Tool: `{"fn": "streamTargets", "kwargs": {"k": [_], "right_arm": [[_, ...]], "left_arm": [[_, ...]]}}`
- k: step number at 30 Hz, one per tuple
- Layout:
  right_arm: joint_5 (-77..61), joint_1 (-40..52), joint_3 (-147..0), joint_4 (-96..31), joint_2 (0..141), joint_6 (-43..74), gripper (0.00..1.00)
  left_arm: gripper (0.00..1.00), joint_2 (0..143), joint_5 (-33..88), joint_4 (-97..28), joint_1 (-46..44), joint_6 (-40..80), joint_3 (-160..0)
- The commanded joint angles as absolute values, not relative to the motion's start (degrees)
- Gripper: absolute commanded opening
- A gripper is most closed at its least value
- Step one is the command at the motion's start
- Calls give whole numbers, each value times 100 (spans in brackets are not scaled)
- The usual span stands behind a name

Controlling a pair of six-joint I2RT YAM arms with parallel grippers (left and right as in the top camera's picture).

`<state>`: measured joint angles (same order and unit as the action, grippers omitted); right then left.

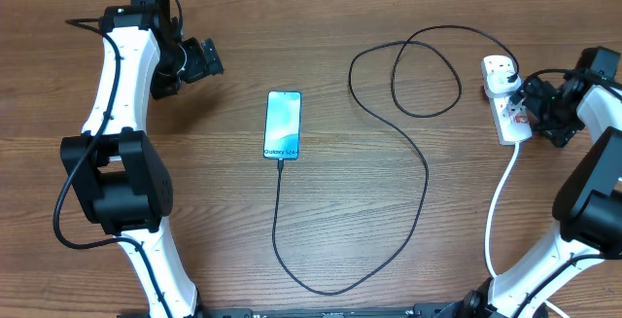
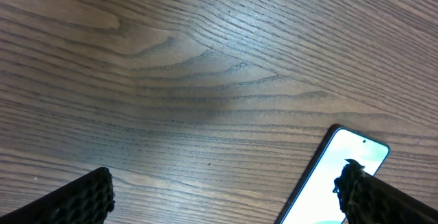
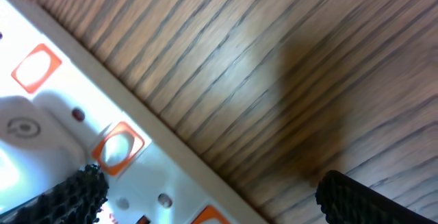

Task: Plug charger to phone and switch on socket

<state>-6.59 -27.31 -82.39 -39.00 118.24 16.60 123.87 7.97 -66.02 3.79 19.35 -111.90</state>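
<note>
The phone lies flat mid-table with its light blue screen up; its top corner shows in the left wrist view. The charger, a thin black cable, runs from the phone's bottom edge, where its tip looks plugged in, down and round in loops to a white adapter in the socket. My left gripper hangs open left of the phone, holding nothing. My right gripper is open right over the socket, its left finger above the strip by an orange-red switch.
The socket's thick white cord runs down toward the front edge at the right. The cable's lowest loop lies near the front edge. Bare wooden table lies between the left arm and the phone.
</note>
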Motion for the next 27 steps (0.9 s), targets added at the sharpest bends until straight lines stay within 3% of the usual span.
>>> {"fn": "streamTargets", "kwargs": {"k": [1, 27], "right_arm": [[-701, -2829, -8379, -3789, 11734, 1625, 100], [-799, -2766, -8125, -3452, 11948, 1623, 100]], "left_arm": [[100, 12346, 840, -6598, 375, 1931, -11233], [100, 12346, 840, -6598, 375, 1931, -11233]]}}
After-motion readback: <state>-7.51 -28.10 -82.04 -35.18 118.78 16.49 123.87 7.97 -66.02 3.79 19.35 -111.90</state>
